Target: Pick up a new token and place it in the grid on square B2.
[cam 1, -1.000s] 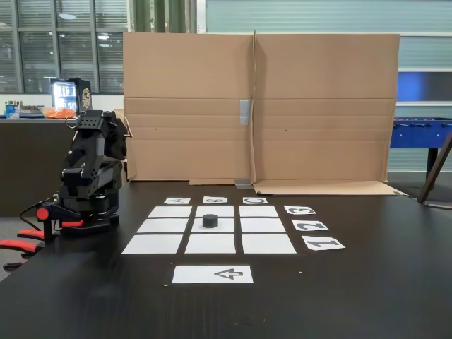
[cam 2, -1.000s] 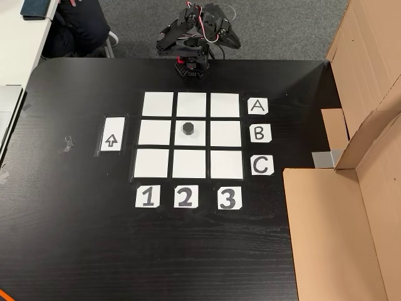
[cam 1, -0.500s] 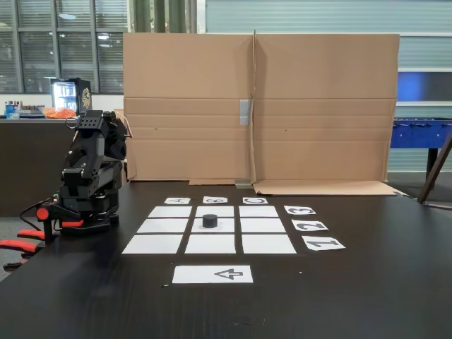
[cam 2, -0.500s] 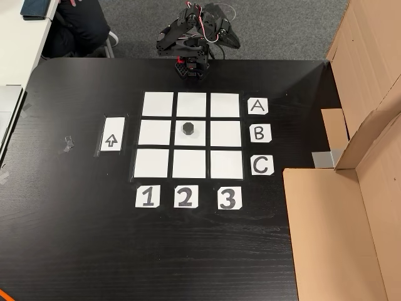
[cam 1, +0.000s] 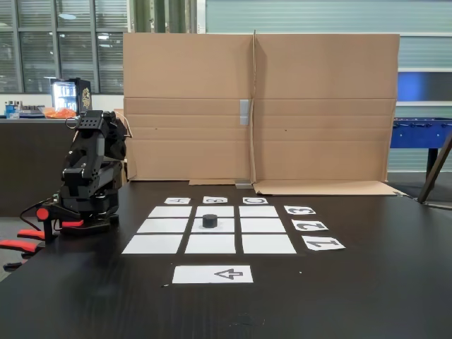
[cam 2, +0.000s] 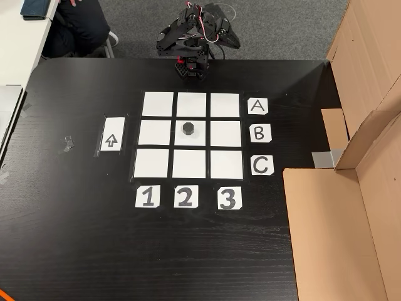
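Token (cam 2: 187, 128) set on square B2 (cam 2: 198, 138); arm (cam 1: 90, 173) folded clear of the grid (cam 2: 157, 103).
The placing is judged done; the state of the jaws cannot be told.

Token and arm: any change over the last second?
No visible change. The token sits on the centre square of the grid, and the arm is folded at the table edge, away from the grid, in both fixed views.
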Available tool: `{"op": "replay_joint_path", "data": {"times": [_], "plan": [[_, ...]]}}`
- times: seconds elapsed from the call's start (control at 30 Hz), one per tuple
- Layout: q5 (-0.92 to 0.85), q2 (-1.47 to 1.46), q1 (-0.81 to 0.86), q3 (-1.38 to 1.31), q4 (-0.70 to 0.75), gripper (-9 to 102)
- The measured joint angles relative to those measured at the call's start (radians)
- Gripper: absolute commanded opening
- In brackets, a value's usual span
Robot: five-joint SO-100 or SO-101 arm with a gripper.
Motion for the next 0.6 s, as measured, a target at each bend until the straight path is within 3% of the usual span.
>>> {"op": "replay_joint_path", "data": {"times": [0.6], "plan": [[0.000, 0.000, -0.006, 0.000, 0.000, 0]]}}
